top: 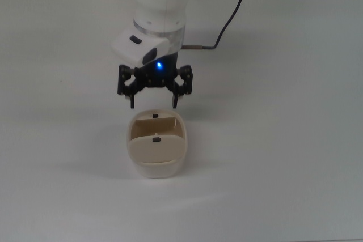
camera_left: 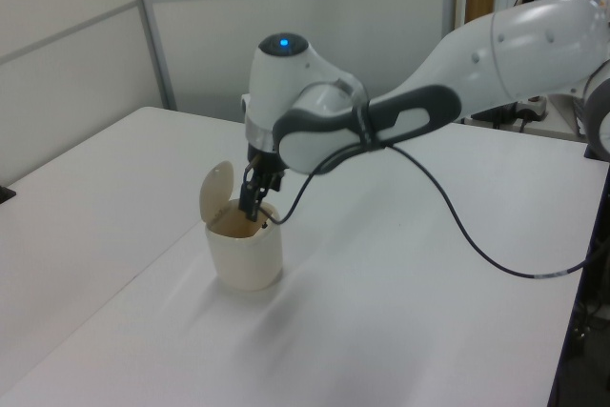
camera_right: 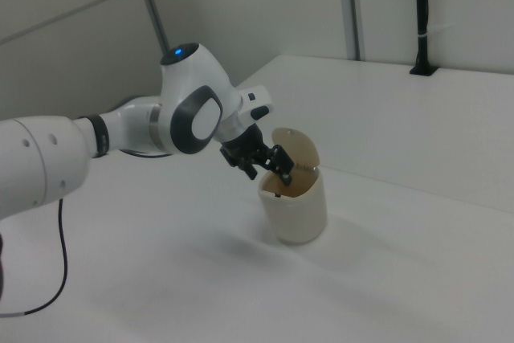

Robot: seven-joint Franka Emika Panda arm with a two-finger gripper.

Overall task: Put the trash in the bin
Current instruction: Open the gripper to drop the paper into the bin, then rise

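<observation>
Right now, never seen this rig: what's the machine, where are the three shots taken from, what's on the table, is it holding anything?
It is a single white robot arm ending in a black two-finger gripper. The top view looks down on the table; the left view and right view look across it from opposite sides, so the arm reaches in from a different edge in each. The only thing standing on the table is a small beige bin with its flap lid tipped up. The gripper hangs just over the bin's opening, fingers spread wide with nothing between them. No crumpled paper shows anywhere on the table.

One bin [top: 156, 152], one hand [top: 154, 99], one table [top: 283, 140].
</observation>
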